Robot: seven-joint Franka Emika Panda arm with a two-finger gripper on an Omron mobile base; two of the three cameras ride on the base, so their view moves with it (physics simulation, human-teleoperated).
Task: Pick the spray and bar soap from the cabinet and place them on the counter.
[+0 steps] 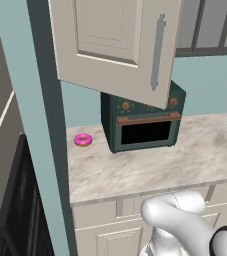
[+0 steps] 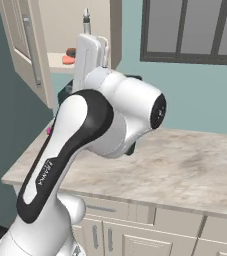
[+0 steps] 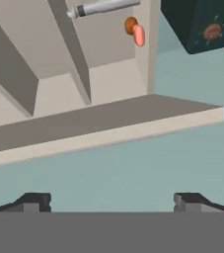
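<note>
The cabinet hangs open above the counter, its door swung out to the left. On its shelf lie the salmon-pink bar soap and a small dark ball just behind it. The spray's grey top pokes up behind my raised hand. In the rolled hand view the spray, an orange-brown ball and the bar soap sit far ahead inside the cabinet. My gripper is open and holds nothing, well short of the shelf.
A dark-green oven stands on the counter under the cabinet, with a pink ring donut to its left. The door's long silver handle hangs over the oven. A door panel edge crosses the hand view. A window is at the right.
</note>
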